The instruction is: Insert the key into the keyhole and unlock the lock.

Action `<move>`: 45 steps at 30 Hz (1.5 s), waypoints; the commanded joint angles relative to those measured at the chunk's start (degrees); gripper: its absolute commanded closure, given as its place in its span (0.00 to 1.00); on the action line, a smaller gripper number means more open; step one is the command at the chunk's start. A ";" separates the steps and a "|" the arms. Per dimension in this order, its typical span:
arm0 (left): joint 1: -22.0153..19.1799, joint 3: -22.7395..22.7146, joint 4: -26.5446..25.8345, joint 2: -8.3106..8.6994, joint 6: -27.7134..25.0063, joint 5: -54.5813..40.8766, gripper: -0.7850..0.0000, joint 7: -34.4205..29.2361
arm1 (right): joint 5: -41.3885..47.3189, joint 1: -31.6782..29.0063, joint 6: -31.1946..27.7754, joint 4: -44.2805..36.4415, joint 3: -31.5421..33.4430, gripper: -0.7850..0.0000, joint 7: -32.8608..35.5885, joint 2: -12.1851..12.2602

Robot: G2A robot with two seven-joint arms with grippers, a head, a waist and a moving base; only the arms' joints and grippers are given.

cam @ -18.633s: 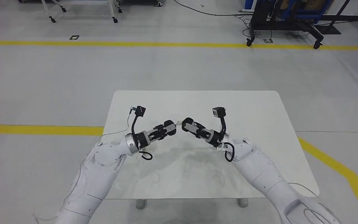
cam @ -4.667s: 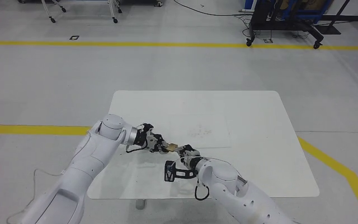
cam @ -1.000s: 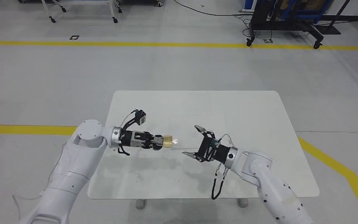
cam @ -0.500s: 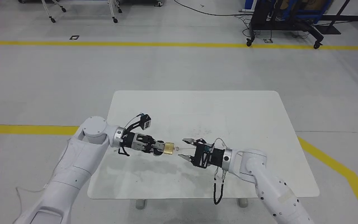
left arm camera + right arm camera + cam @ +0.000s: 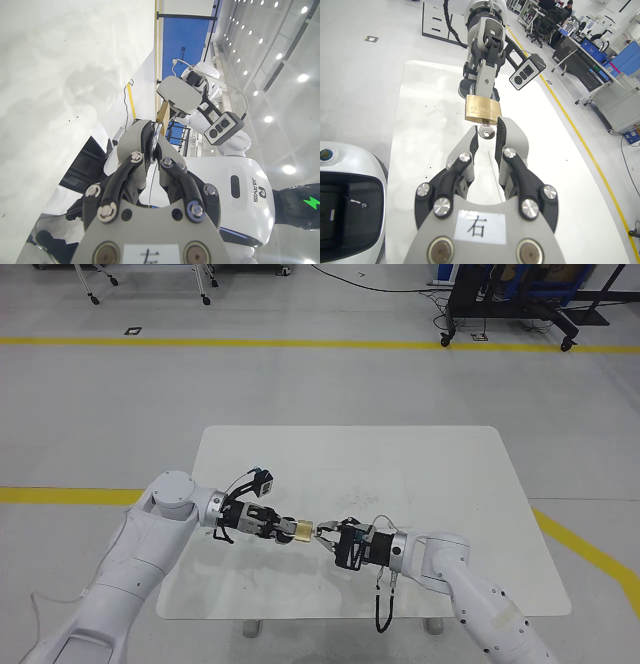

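A brass padlock [image 5: 482, 111] hangs in the air over the white table [image 5: 440, 464], held by its steel shackle [image 5: 157, 130]. My left gripper [image 5: 154, 131] is shut on that shackle; from above it [image 5: 283, 528] sits left of the lock [image 5: 301, 530]. A silver key [image 5: 486, 131] sticks out of the keyhole in the lock's underside. My right gripper [image 5: 487, 128] is open, with one finger on each side of the key's head and a gap to both pads. From above, the right gripper [image 5: 325, 536] meets the lock from the right.
Both grippers meet above the table's front-left part. The table's back and right side [image 5: 430, 454] lie bare. A black cable [image 5: 381, 599] hangs from the right arm over the front edge. Yellow floor lines and carts [image 5: 510, 304] are far off.
The right gripper has moved left to the lock, and its open fingers now straddle the key. The left gripper with the padlock has shifted slightly toward the front edge.
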 commanded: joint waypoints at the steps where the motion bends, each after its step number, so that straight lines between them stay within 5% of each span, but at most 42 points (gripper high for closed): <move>1: -0.06 0.20 0.01 0.04 -0.03 -0.11 1.00 0.00 | 0.33 0.08 -0.17 0.10 -0.08 1.00 0.15 0.05; 21: 1.37 0.44 -2.70 0.69 -3.25 3.31 1.00 4.27 | 5.20 1.68 -1.47 1.77 -0.48 0.98 2.93 0.38; 23: 1.54 0.25 -2.97 0.77 -3.34 3.14 1.00 4.48 | 5.62 1.76 -0.81 1.83 -0.59 0.00 3.55 0.36; 37: 1.75 0.89 -4.14 0.90 0.07 9.34 1.00 15.20 | 15.22 -3.70 6.40 -0.76 8.70 0.00 -4.07 1.28; 45: -2.66 6.15 -3.10 -1.17 4.35 13.20 1.00 21.48 | 15.22 -3.70 6.40 -0.76 8.70 0.00 -4.07 1.28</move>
